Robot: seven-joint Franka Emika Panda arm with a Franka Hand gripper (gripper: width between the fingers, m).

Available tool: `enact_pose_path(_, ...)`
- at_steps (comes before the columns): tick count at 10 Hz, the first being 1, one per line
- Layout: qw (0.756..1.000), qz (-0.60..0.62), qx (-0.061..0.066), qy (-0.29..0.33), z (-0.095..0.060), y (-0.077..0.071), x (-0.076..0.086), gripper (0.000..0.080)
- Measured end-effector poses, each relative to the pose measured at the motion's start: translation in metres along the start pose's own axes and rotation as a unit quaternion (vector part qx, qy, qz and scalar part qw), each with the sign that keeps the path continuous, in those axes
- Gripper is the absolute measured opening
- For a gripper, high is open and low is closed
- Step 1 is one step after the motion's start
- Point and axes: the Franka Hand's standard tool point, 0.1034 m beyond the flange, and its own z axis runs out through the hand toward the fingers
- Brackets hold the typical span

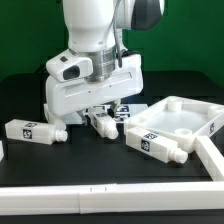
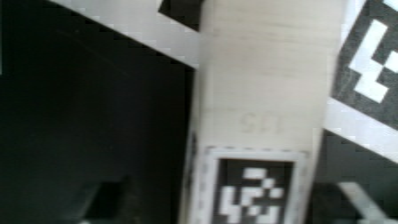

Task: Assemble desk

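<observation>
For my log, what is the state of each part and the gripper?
desk panel: flat, rim up, no legs fitted.
gripper: low over the middle leg; grip unclear.
middle leg: on the table, between the jaws.
leg at the exterior view's left: on its side, free.
leg near the panel: on its side, free.

Table (image 1: 20, 105): black, matte.
Left leg (image 1: 28, 130): lay on its side at the exterior view's left.
Middle leg (image 1: 100, 123): lay flat at centre.
Third leg (image 1: 152, 143): lay right of centre, just beside the panel (image 1: 190, 118).
Rail (image 1: 100, 195): white, ran along the frame's bottom edge.
</observation>
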Motion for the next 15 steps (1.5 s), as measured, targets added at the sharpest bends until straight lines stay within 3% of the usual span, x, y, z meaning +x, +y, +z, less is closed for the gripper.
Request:
enact_pose_path(1, 1.000, 0.000, 0.000, 0.000, 0.000, 0.000, 0.000, 0.0281)
enact_pose_path(3, 1.000, 0.010, 0.001, 0.000, -0.001, 0.000, -0.001, 0.0282)
enact_pose_path(5, 0.996, 0.088, 0.001, 0.002, -0.006, -0.007, -0.012, 0.0282)
enact_pose_path(7, 0.992, 0.127, 0.001, 0.001, 0.001, -0.013, -0.023, 0.0282)
enact_pose_path(10, 0.992, 0.127, -0.003, 0.005, 0.005, -0.012, -0.023, 0.0284)
enact_pose_path(11, 0.992, 0.127, -0.003, 0.005, 0.005, -0.012, -0.023, 0.0365)
enact_pose_path(12, 0.992, 0.125, -0.001, 0.002, 0.003, -0.012, -0.022, 0.0365)
enact_pose_path(14, 0.992, 0.122, 0.009, -0.002, -0.016, -0.010, -0.009, 0.0602)
enact_pose_path(15, 0.992, 0.123, 0.013, -0.004, -0.025, -0.012, 0.005, 0.0602)
